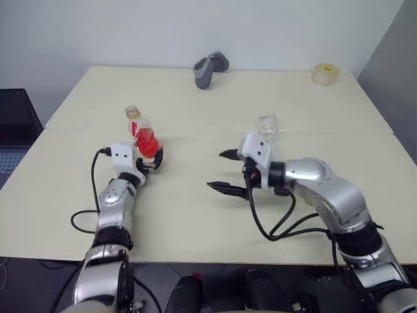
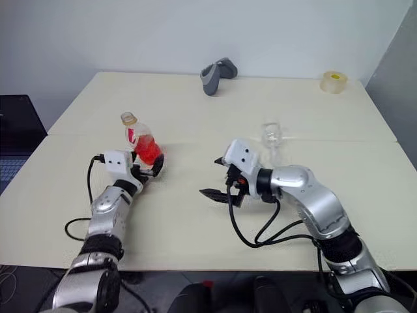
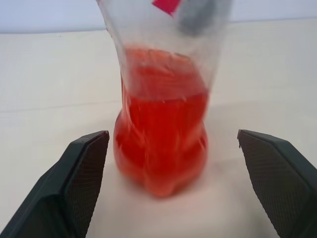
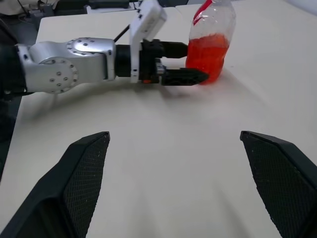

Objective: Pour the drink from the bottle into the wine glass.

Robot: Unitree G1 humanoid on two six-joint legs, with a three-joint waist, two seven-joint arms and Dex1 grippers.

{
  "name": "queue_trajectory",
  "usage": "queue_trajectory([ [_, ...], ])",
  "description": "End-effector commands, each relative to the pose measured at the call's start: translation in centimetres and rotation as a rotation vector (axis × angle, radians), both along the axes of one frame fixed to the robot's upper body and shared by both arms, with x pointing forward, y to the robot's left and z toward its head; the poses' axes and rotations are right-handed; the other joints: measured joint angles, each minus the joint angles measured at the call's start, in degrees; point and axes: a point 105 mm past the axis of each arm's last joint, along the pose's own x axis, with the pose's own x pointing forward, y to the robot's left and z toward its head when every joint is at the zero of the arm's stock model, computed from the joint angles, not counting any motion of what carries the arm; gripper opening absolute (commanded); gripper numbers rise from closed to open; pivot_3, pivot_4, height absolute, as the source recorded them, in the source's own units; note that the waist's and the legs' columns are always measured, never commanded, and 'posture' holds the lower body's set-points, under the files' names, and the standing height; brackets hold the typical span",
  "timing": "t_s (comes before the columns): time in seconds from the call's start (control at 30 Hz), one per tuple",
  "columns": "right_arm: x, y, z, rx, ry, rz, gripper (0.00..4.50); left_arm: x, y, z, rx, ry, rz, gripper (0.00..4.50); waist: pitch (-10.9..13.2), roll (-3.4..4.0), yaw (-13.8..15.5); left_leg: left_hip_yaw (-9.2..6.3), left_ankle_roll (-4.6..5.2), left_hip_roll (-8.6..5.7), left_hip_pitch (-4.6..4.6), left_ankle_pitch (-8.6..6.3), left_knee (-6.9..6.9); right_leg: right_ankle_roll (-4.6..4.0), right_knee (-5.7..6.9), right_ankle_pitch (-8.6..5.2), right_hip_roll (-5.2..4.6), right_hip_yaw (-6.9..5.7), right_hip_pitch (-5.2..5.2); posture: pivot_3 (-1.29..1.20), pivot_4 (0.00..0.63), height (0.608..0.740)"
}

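Cream table (image 1: pixel 195 215); bottle (image 1: pixel 144 138) left of centre stands free between wide-open left gripper (image 1: pixel 156 160) jaws; withdraw straight, avoid tipping.

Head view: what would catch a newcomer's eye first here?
The bottle with red drink stands upright on the table's left side, between the open fingers of the left hand. The clear wine glass stands mid-table just behind the right arm, whose right hand is open, holding nothing.
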Motion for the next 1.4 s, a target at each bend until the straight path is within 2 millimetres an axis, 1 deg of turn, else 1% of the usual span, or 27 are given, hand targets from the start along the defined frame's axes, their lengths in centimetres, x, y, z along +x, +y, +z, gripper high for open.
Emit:
queue_trajectory([
  [0.03, -0.3, -1.9, 1.6, 0.053, 0.002, -0.053, 4.5, -2.1, -1.2, 2.2, 0.05, -0.061, -0.047, 4.46, 0.0, -0.01, 0.07, -0.01, 0.0, 0.0, 0.0, 0.0, 0.01, 0.0, 0.0, 0.0, 0.0, -0.02, 0.0, 0.0, 0.15, 0.74],
  [0.1, 0.6, -3.6, 2.1, 0.091, 0.035, -0.144, 4.5, -3.7, -2.7, 2.6, 0.1, -0.071, -0.115, 4.46, 0.0, -0.01, 0.09, -0.01, 0.0, 0.01, 0.04, 0.0, -0.01, -0.01, 0.0, 0.0, 0.0, -0.01, 0.05, 0.0, 0.15, 0.74],
  [0.17, 2.5, -5.3, 2.7, 0.122, 0.048, -0.272, 4.5, -4.3, -4.7, 3.4, 0.135, -0.077, -0.21, 4.46, 0.0, -0.01, 0.38, -0.01, 0.01, 0.01, 0.04, 0.0, 0.0, -0.01, 0.01, 0.0, 0.0, 0.0, 0.05, 0.0, 0.15, 0.74],
  [0.23, 5.1, -7.5, 3.3, 0.145, 0.063, -0.444, 4.5, -4.1, -6.7, 4.5, 0.123, -0.076, -0.316, 4.46, 0.0, 0.0, 0.54, -0.06, 0.01, -0.02, 0.06, 0.0, 0.01, -0.03, 0.04, 0.02, 0.01, -0.08, 0.08, 0.0, 0.15, 0.74],
  [0.33, 8.2, -9.9, 3.6, 0.116, 0.114, -0.624, 4.5, -3.6, -9.8, 6.3, 0.138, -0.07, -0.506, 4.46, 0.0, 0.0, 0.49, -0.02, 0.01, -0.06, 0.07, 0.0, 0.01, -0.06, 0.06, 0.04, 0.04, -0.08, 0.09, 0.0, 0.15, 0.74],
  [0.4, 9.8, -10.8, 3.4, 0.057, 0.16, -0.695, 4.5, -3.7, -11.5, 7.0, 0.173, -0.063, -0.625, 4.46, 0.0, 0.0, 0.21, 0.05, 0.01, -0.05, 0.07, 0.0, -0.06, -0.07, 0.02, 0.03, 0.09, -0.02, 0.06, 0.0, 0.15, 0.74],
  [0.53, 12.4, -12.2, 3.2, 0.016, 0.252, -0.803, 4.5, -3.5, -13.3, 7.8, 0.216, -0.073, -0.732, 4.46, 0.02, 0.03, -0.4, 0.35, 0.01, 0.06, 0.07, 0.0, -0.16, -0.08, -0.12, 0.02, 0.13, 0.17, -0.02, 0.0, 0.15, 0.74],
  [0.67, 13.7, -12.7, 3.1, -0.002, 0.324, -0.831, 4.5, -3.2, -14.4, 8.5, 0.225, -0.094, -0.776, 4.46, 0.03, 0.05, -0.48, 0.57, 0.03, 0.08, 0.06, -0.01, -0.16, -0.08, -0.09, 0.02, 0.13, 0.28, -0.07, 0.0, 0.15, 0.74],
  [0.73, 14.1, -12.6, 2.8, -0.028, 0.345, -0.83, 4.5, -3.2, -15.0, 8.6, 0.24, -0.102, -0.804, 4.46, 0.04, 0.07, -0.44, 0.59, 0.04, 0.08, 0.07, -0.01, -0.14, -0.09, 0.0, 0.02, 0.15, 0.27, -0.07, 0.0, 0.15, 0.74],
  [0.83, 14.6, -11.6, 2.2, -0.073, 0.391, -0.796, 4.5, -3.2, -15.6, 8.6, 0.258, -0.105, -0.835, 4.46, 0.04, 0.07, -0.4, 0.67, 0.04, 0.08, 0.08, -0.01, -0.12, -0.09, 0.0, 0.02, 0.17, 0.27, -0.07, 0.0, 0.15, 0.74],
  [0.9, 15.0, -11.3, 1.5, -0.118, 0.402, -0.786, 4.5, -3.3, -15.7, 8.4, 0.264, -0.102, -0.848, 4.46, 0.04, 0.08, -0.49, 0.79, 0.04, 0.1, 0.1, -0.01, -0.14, -0.09, 0.0, 0.03, 0.2, 0.27, -0.09, 0.0, 0.15, 0.74],
  [1.0, 15.6, -11.5, 0.5, -0.17, 0.404, -0.804, 4.5, -3.2, -15.7, 8.2, 0.266, -0.1, -0.853, 4.46, 0.05, 0.09, -0.41, 0.81, 0.04, 0.13, 0.08, -0.01, -0.14, -0.09, 0.0, 0.03, 0.21, 0.28, -0.13, 0.0, 0.15, 0.74],
  [1.23, 16.1, -10.9, -1.4, -0.274, 0.393, -0.789, 4.5, -3.0, -15.7, 7.9, 0.272, -0.101, -0.854, 4.46, 0.06, 0.1, -0.17, 0.88, 0.04, 0.12, 0.05, -0.01, -0.12, -0.09, 0.06, 0.03, 0.2, 0.3, -0.21, 0.0, 0.15, 0.74],
  [1.33, 16.4, -10.5, -1.5, -0.302, 0.367, -0.777, 3.92, -2.9, -15.6, 7.7, 0.279, -0.101, -0.85, 4.5, 0.06, 0.11, -0.17, 0.87, 0.04, 0.14, 0.04, -0.01, -0.13, -0.1, 0.07, 0.03, 0.2, 0.3, -0.23, 0.0, 0.15, 0.74],
  [1.4, 16.5, -10.1, -1.3, -0.321, 0.343, -0.759, 3.29, -2.9, -15.5, 7.5, 0.282, -0.1, -0.849, 4.5, 0.06, 0.11, -0.21, 0.87, 0.04, 0.14, 0.04, 0.0, -0.13, -0.1, 0.07, 0.03, 0.2, 0.31, -0.24, 0.0, 0.15, 0.74],
])
